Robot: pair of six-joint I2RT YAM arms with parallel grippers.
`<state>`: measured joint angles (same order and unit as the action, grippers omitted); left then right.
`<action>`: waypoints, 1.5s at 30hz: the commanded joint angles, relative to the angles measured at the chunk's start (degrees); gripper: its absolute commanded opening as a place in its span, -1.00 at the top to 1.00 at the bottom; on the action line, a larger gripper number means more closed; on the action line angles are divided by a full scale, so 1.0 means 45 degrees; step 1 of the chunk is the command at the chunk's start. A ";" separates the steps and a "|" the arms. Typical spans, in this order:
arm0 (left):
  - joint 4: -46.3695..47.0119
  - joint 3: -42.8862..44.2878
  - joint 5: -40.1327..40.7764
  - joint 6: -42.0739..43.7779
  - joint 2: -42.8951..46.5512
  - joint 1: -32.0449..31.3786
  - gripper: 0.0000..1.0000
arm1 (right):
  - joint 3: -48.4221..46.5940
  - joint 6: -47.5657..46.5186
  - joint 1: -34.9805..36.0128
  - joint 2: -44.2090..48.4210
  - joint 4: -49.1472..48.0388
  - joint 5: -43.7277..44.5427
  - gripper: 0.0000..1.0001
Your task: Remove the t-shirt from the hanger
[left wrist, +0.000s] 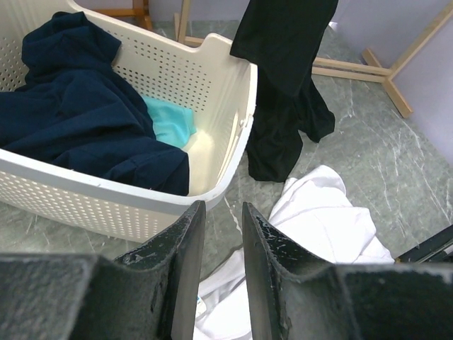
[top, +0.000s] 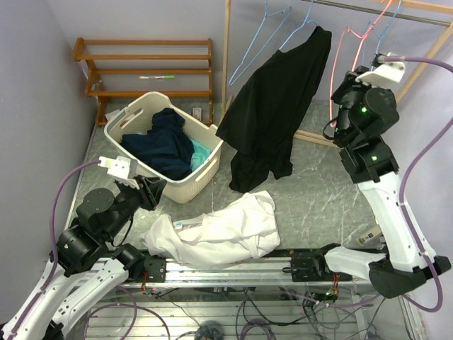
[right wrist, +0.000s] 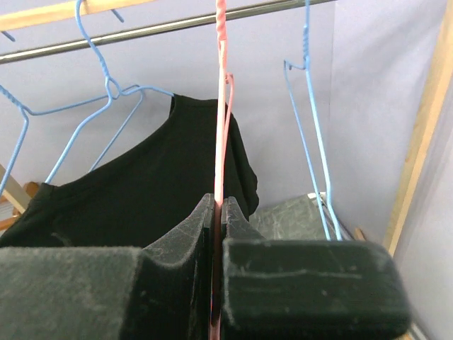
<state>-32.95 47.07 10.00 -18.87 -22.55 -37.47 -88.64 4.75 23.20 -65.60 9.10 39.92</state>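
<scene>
A black t-shirt [top: 276, 106] hangs from a blue hanger [top: 301, 28] on the rail, draped to one side with its hem near the floor. The same black t-shirt [right wrist: 141, 191] fills the left of the right wrist view. My right gripper [top: 348, 76] is up at the rail, shut on the wire of a bare pink hanger [right wrist: 221, 106] that passes between its fingers [right wrist: 233, 212]. A white t-shirt [top: 219, 230] lies crumpled on the table in front of the arms. My left gripper [left wrist: 223, 205] hovers low beside the basket and above the white t-shirt [left wrist: 325, 219], jaws a little apart with nothing between them.
A white laundry basket [top: 205, 173] holding dark blue and teal clothes stands at the left. A wooden shelf [top: 141, 71] is at the back left. More blue hangers [right wrist: 311, 142] hang on the wooden-framed rack [top: 226, 57], whose foot bar [left wrist: 354, 69] lies on the floor.
</scene>
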 commanded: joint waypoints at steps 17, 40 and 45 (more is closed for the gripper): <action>0.0012 -0.0064 -0.0607 0.0185 0.0363 -0.0285 -0.06 | -0.0094 -0.0498 -0.1977 -0.2070 -0.3035 -0.2325 1.00; 0.0015 -0.0075 -0.0672 0.0210 0.0370 -0.0542 -0.07 | -0.0126 0.0915 -0.3366 -0.2912 -0.3529 -0.5397 1.00; 0.0017 -0.0088 -0.0690 0.0208 0.0279 -0.0573 -0.08 | -0.0819 0.1154 -0.3364 -0.3659 -0.2986 -0.5280 1.00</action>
<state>-32.97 47.05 8.27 -18.59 -20.84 -39.51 -88.47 8.62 8.40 -79.96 -5.52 16.23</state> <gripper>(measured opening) 0.537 0.023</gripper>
